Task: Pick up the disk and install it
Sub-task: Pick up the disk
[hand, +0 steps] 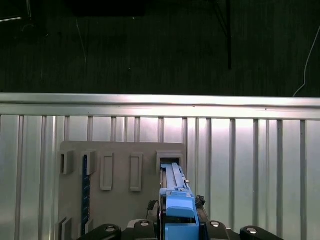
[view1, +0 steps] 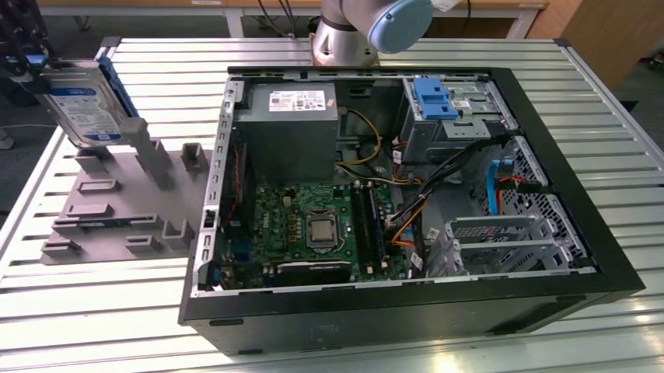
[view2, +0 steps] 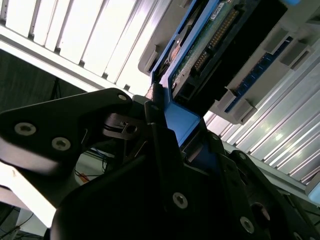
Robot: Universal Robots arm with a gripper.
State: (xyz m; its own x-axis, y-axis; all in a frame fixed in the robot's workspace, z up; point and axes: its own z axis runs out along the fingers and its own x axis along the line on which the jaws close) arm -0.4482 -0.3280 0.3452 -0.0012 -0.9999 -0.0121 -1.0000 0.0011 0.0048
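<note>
- The disk (view1: 89, 109) stands on edge over the grey slotted fixture (view1: 104, 210), at the exterior view's left. Its long axis is near upright and slightly tilted.
- The gripper (view1: 29, 66) is clamped on the disk's upper, blue-railed end.
- Beside the fixture, the open computer case (view1: 581, 233) holds a motherboard (view1: 311, 225), a grey metal box (view1: 288, 128) and a blue bracket (view1: 434, 97).

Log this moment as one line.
claw: shut on disk by its blue rail | disk: on edge at grey fixture, outside computer case | install: not yet done
</note>
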